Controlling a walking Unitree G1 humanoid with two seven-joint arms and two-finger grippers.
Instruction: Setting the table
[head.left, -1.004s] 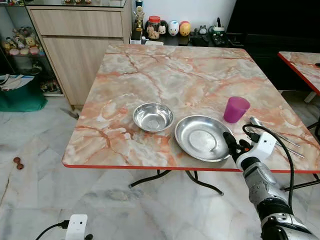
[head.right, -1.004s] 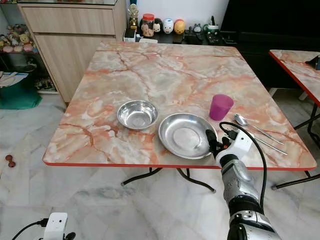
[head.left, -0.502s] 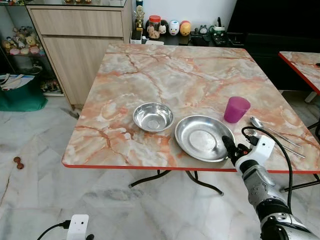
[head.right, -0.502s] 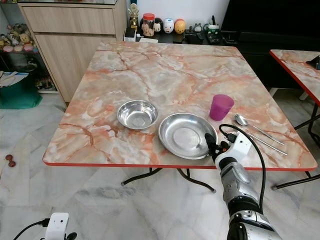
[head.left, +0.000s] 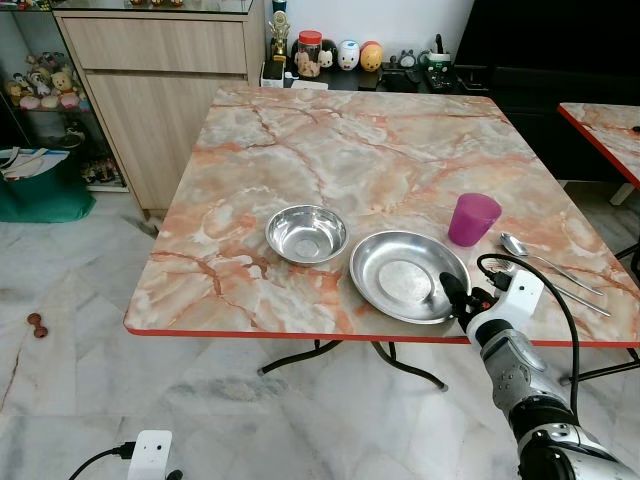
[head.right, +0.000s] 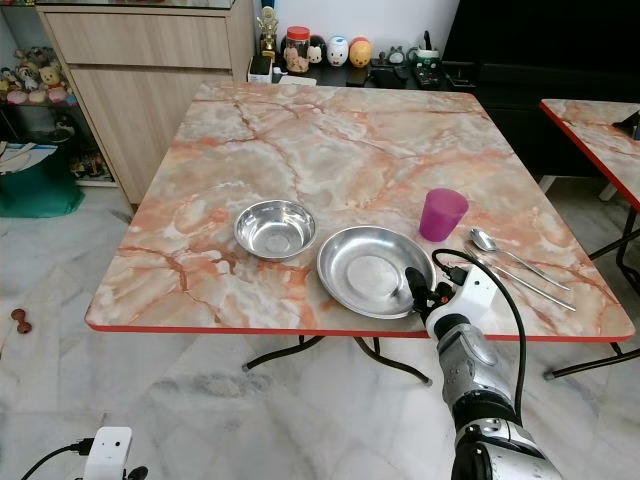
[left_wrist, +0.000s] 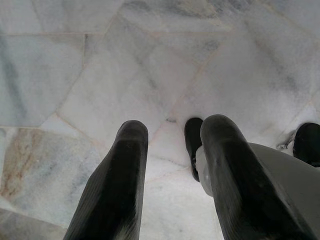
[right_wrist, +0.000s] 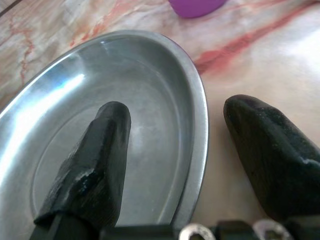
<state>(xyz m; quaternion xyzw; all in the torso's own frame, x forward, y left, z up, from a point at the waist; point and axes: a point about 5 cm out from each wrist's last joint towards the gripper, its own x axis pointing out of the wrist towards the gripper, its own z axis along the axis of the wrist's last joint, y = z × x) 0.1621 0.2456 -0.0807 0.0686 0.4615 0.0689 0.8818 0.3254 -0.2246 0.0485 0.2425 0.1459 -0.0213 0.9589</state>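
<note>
A round steel plate (head.left: 400, 272) lies near the front edge of the marble table (head.left: 350, 150), with a small steel bowl (head.left: 306, 233) to its left. A purple cup (head.left: 472, 218) stands behind the plate's right side, and a spoon (head.left: 530, 250) lies further right. My right gripper (head.left: 454, 292) is open at the plate's right rim. In the right wrist view one finger (right_wrist: 100, 150) is over the inside of the plate (right_wrist: 75, 100) and the other finger (right_wrist: 265, 145) is outside the rim. My left gripper (left_wrist: 175, 127) hangs open over the floor.
A second thin utensil (head.left: 578, 296) lies beside the spoon. A wooden cabinet (head.left: 160, 90) and a low shelf with jars (head.left: 340, 55) stand behind the table. Another table (head.left: 605, 125) is at the right. A white device (head.left: 150, 455) is part of my left gripper, above the marble floor.
My right gripper has edged a little left, from just beside the plate onto its right rim. Plate, bowl, cup and spoon have stayed put.
</note>
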